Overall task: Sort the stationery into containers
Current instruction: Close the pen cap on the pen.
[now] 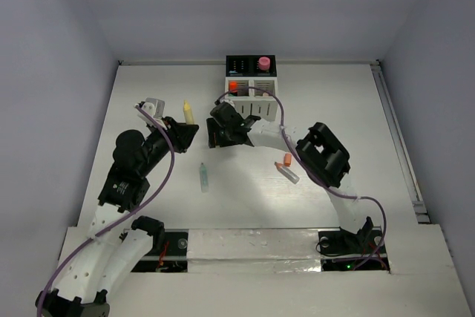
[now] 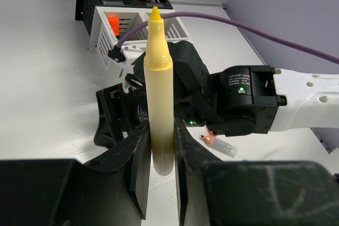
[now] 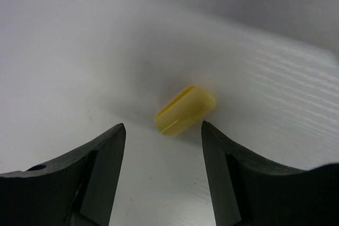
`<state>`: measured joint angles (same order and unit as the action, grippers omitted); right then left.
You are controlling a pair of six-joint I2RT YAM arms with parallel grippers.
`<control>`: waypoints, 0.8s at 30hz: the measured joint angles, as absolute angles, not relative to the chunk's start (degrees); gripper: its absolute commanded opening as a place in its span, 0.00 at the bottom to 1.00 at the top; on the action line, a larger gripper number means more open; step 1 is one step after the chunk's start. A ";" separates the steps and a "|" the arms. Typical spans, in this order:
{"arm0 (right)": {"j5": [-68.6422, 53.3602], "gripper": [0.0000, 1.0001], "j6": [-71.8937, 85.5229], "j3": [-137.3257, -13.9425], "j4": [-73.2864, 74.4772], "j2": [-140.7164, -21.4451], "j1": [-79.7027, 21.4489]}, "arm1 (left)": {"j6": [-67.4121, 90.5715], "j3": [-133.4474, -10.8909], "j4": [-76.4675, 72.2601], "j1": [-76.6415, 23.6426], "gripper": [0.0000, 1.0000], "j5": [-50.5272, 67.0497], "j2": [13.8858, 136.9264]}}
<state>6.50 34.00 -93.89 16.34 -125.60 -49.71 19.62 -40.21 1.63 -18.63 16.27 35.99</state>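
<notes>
While left claw (image 2: 161, 144) grips yellow highlighter (image 2: 159, 78), right claw (image 3: 163, 130) gapes over cap (image 3: 185, 109)

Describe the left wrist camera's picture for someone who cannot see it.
The left gripper pinches a stubby pale-yellow plastic highlighter between its black fingers, uncapped, its pointed tip aimed away toward a small black-and-white desk organizer. Between them, the other arm's black-and-white wrist reaches across the white table.
</notes>
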 measured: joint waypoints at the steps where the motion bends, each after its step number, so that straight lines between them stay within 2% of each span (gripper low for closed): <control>1: 6.98 0.62 33.69 -94.52 16.97 -125.84 -49.63 | 19.59 -40.21 1.63 -18.63 0.00 16.27 35.92; 9: 10.24 0.59 30.68 -100.75 23.00 -129.10 -49.54 | 19.55 -40.21 1.63 -19.00 0.00 16.27 35.77; 12: 11.73 0.46 29.15 -103.79 25.87 -130.69 -49.54 | 19.55 -40.21 1.63 -19.11 0.00 16.27 35.77; 13: 12.25 0.35 28.64 -104.79 26.85 -131.22 -49.54 | 19.55 -40.21 1.63 -19.14 0.00 16.27 35.77; 15: 13.23 0.21 27.64 -106.17 28.18 -131.96 -49.56 | 19.55 -40.21 1.65 -19.14 0.00 16.27 35.77; 16: 13.65 0.09 27.35 -106.48 28.56 -132.05 -49.60 | 19.55 -40.21 1.63 -19.14 0.00 16.27 35.77; 19: 14.39 0.00 27.38 -105.71 28.12 -131.52 -49.58 | 19.55 -40.21 1.65 -19.14 0.00 16.27 35.77; 24: 9.34 0.00 29.04 -89.06 19.00 -121.58 -49.54 | 19.55 -40.21 1.65 -19.14 0.00 16.27 35.77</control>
